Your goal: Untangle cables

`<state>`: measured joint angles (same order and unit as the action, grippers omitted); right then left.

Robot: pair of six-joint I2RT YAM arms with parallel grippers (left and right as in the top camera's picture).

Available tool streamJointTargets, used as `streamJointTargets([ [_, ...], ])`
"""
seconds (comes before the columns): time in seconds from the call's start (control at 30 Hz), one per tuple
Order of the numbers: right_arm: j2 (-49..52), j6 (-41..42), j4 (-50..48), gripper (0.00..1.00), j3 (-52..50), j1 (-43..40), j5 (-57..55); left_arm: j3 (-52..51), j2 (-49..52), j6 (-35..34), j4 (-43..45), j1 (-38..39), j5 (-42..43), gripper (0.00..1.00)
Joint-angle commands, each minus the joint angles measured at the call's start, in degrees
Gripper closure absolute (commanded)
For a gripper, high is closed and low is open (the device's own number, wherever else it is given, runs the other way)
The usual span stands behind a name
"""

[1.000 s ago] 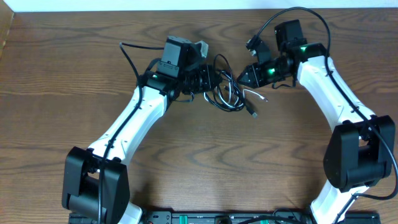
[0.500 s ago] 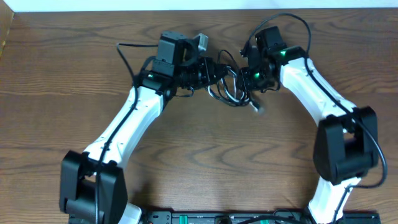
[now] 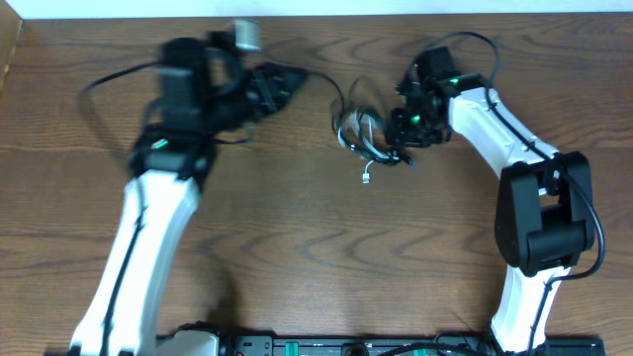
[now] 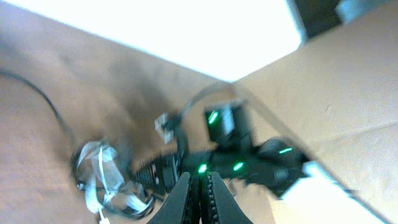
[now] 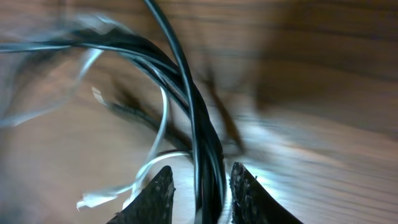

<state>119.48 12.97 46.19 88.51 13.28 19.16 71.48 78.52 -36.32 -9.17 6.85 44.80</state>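
Holding the cables [image 3: 364, 138] toward twelve o'clock on the surface [image 3: 297, 247], right gripper [image 5: 200, 183] pinches black strands in its jaws; left gripper [image 4: 200, 190] jaws closed, possibly on one. Pulling apart may cinch knots.

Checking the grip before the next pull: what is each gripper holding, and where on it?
Right gripper appears to grip the black cable between its fingers, along its length, not at an end. Left gripper is shut; nothing visible in it.

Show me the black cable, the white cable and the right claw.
black cable [image 5: 200, 124]: right wrist view, mid-strand.
white cable [image 5: 163, 118]: right wrist view, curved stretch.
right claw [image 5: 202, 171]: right wrist view, between fingertips.
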Motion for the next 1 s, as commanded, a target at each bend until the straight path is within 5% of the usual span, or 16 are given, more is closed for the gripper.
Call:
streamJointTargets([
  [0.0,0.6,0.7,0.1,0.73,-0.5,-1.0,-2.8,1.9,-4.3,-0.9,0.1,-3.5,1.1,0.93],
  [0.33,0.4,-2.8,-0.1,0.77,-0.5,-0.9,1.0,1.9,-4.4,1.7,-5.1,-5.1,0.8,0.93],
  [0.67,-2.7,-5.4,-1.4,0.59,-0.3,-1.0,4.3,1.9,2.2,9.8,-17.0,1.5,-8.1,0.92],
  [0.97,-2.7,-5.4,-0.9,0.46,-0.3,-1.2,4.3,1.9,12.9,10.8,-17.6,10.5,-17.4,0.63],
])
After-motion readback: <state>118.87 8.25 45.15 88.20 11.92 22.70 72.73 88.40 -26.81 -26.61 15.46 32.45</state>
